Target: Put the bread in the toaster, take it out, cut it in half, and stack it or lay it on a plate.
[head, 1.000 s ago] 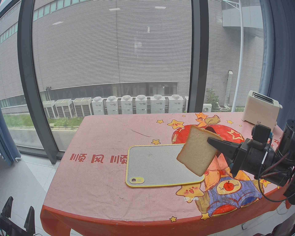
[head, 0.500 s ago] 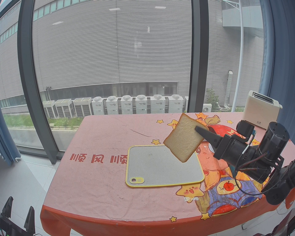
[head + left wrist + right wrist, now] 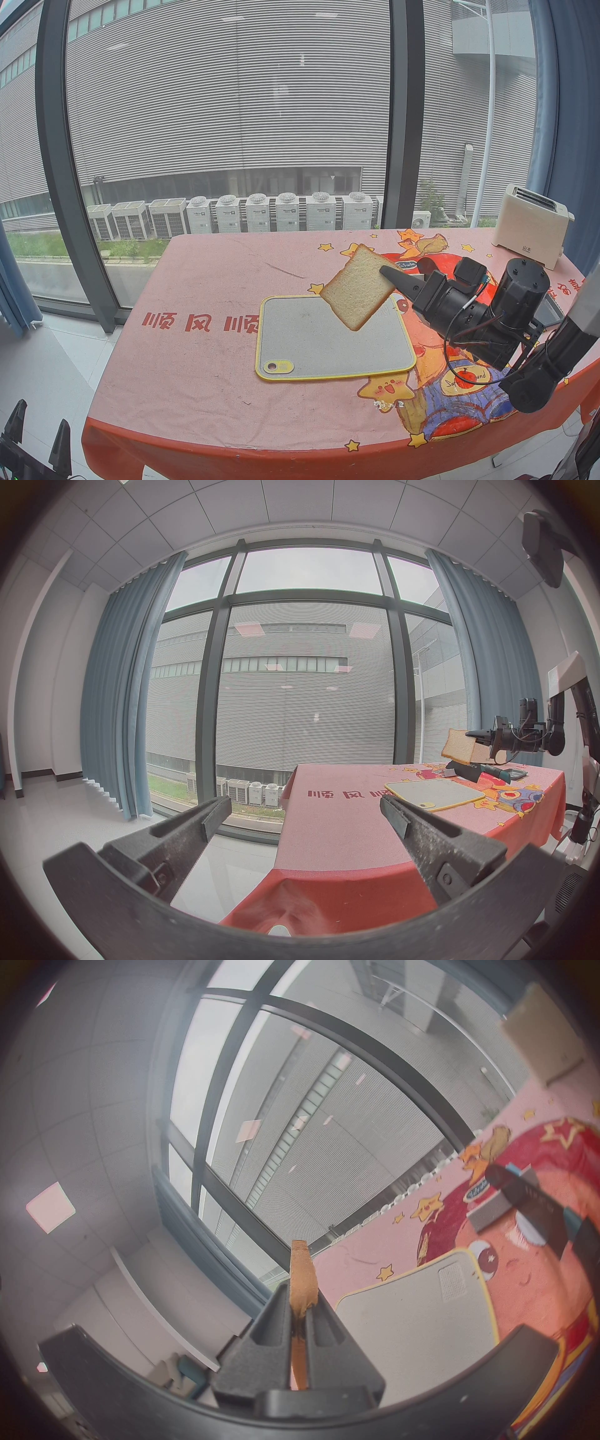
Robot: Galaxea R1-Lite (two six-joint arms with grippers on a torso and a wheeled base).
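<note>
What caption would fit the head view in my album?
Right gripper holds a bread slice above the cutting board, toaster beyond.

The right arm (image 3: 519, 294) is matte black, built of thick cylindrical joints, with thin black cables (image 3: 459, 312) looping along it and one pale grey link at the right. The right hand (image 3: 386, 274) has slim, tapering black fingers. The left hand (image 3: 305, 805) has dusty black wedge fingers, a round screw hole near each base.

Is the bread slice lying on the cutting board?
No, the bread slice is held above the cutting board by the right gripper.
</note>
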